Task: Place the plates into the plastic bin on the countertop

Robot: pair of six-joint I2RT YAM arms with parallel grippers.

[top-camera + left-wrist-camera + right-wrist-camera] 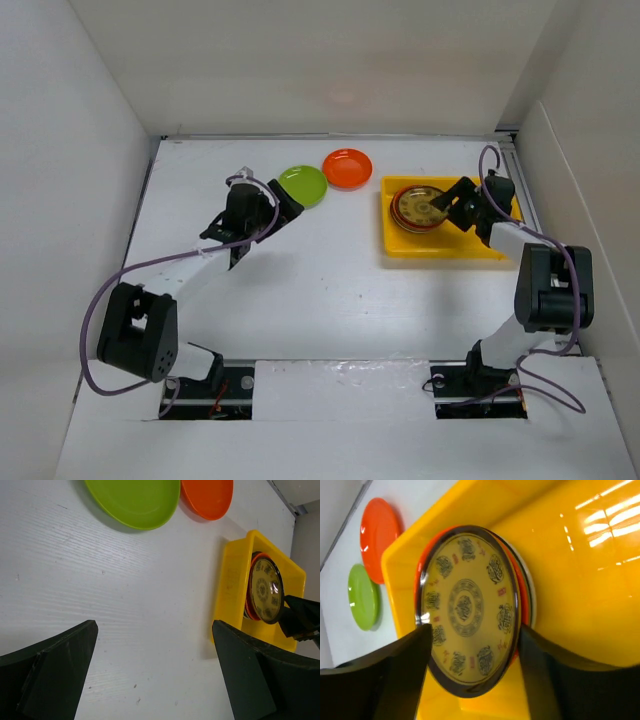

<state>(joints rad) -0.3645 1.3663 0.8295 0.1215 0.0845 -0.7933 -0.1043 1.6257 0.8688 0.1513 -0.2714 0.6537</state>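
Where the overhead view gives a dark disc, the right wrist view shows a gold-patterned plate (pixel 467 605) topping others in the yellow bin (pixel 400 250), far right, motifs unreadable; right gripper (pixel 475 630) fingers apart, straddling it. Lime plate (pixel 302 184), orange plate (pixel 347 167): far centre. Left gripper (pixel 154 630) spread wide over open countertop (pixel 320 290) left of the bin.

Top cam is mounted high at the near edge, looking down and forward over the whole countertop (pixel 300 290) and the white walls (pixel 60 150), so it's the far-off wide shot. Left wrist cam hangs low over the white surface, looking across toward the yellow bin (pixel 230 580), with the lime green plate (pixel 135 500) and orange plate (pixel 207 497) at its top edge. Right wrist cam is right up close over the bin, staring at the gold-patterned plate (pixel 467 610). All three views share the bin, that plate and both loose plates.
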